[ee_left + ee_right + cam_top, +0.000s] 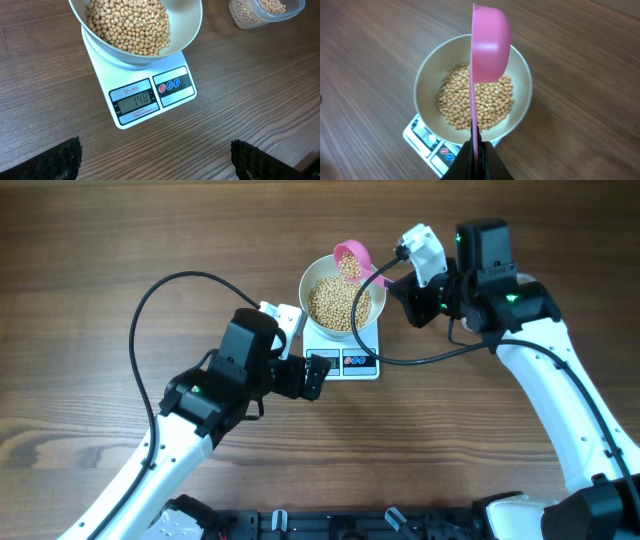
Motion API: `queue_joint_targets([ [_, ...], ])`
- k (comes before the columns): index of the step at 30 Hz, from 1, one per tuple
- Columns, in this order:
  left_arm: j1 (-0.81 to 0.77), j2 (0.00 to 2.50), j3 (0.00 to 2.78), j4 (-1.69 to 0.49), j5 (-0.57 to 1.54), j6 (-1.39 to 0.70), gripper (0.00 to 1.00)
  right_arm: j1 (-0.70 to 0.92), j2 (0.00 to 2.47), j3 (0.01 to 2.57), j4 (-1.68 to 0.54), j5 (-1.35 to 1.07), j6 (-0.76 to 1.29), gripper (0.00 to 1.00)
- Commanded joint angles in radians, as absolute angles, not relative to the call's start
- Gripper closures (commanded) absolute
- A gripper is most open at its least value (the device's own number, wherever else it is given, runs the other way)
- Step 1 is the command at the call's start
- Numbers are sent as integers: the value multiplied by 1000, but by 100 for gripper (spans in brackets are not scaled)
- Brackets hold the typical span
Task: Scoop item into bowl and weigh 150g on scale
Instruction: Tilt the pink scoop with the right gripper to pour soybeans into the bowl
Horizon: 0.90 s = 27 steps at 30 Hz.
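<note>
The white bowl [307,292] stands on the scale [361,363], heaped with pale-tan beans [340,305]. In the left wrist view the scale [145,102] shows 148 under the bowl [186,30] of beans [130,25]. My right gripper [390,280] is shut on the handle of a pink scoop [352,256], which hangs tilted over the bowl's far rim with some beans in it. From the right wrist, the scoop [490,45] stands on edge above the bowl [426,75], the gripper [477,150] clamping its handle. My left gripper [318,375] is open and empty, just left of the scale's front.
A clear plastic tub [265,10] with more beans sits on the wooden table beyond the scale, at the top right of the left wrist view. The left fingertips [62,160] stand wide apart over bare wood in front of the scale.
</note>
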State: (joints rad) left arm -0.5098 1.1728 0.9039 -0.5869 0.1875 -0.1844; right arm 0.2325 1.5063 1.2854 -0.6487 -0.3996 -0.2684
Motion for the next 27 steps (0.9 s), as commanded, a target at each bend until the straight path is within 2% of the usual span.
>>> queue_joint_targets([
  [1, -514, 1174, 903, -587, 182, -165, 0, 233, 1488, 1311, -644, -339, -303, 96],
  [22, -514, 1174, 903, -587, 182, -165, 0, 233, 1488, 1311, -638, -336, -378, 96],
  [27, -514, 1174, 903, -587, 182, -165, 0, 233, 1488, 1311, -645, -340, -326, 96],
])
